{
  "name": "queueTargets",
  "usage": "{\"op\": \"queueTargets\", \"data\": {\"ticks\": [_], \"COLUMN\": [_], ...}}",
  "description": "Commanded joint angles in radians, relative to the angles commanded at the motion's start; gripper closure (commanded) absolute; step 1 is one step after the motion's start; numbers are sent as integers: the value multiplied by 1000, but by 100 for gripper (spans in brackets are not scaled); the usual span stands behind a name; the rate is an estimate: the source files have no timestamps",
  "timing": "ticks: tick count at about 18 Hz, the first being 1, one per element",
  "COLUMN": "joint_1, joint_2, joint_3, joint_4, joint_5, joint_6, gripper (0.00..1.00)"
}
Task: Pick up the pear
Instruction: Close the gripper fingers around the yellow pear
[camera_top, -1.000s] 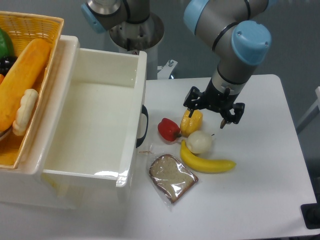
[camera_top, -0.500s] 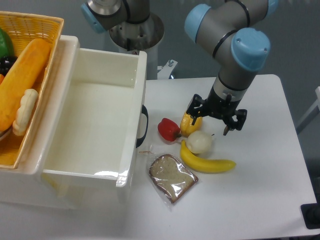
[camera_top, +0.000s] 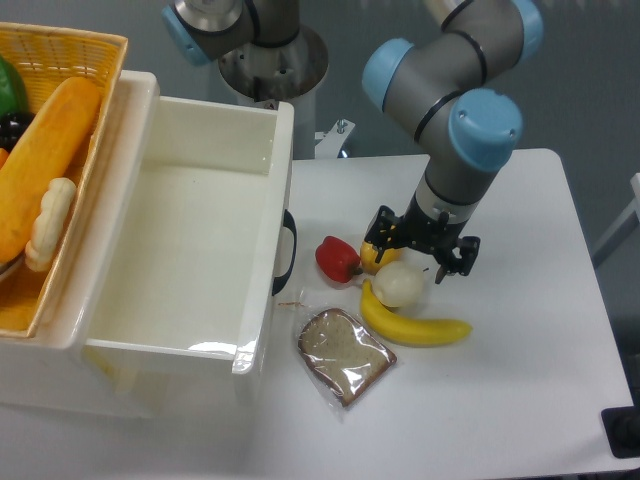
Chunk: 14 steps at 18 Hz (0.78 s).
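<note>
The pear (camera_top: 399, 285) is a small pale cream fruit lying on the white table between a yellow bell pepper (camera_top: 372, 257) and a yellow banana (camera_top: 415, 325). My gripper (camera_top: 414, 254) hangs well above and behind the pear, jaws open, one finger (camera_top: 377, 237) over the pepper and the other at the right. It holds nothing. The pepper is partly hidden by the gripper.
A red pepper (camera_top: 337, 259) lies left of the yellow pepper. A bagged slice of bread (camera_top: 345, 355) lies in front. A large white bin (camera_top: 262, 260) stands at the left, with a wicker basket (camera_top: 92, 52) of food beyond it.
My gripper has come down and hardly moved sideways, and is still well above the pear. The objects have not moved.
</note>
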Motion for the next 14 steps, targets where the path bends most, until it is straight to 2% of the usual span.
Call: {"op": "queueTargets", "data": {"ticks": [6,14], "joint_1": [0,6], "joint_2": [-60,-87], "joint_3": [3,2], "joint_4": [2,2], "joint_5": [22,20], "joint_6": [68,83], "gripper": [0,0]}}
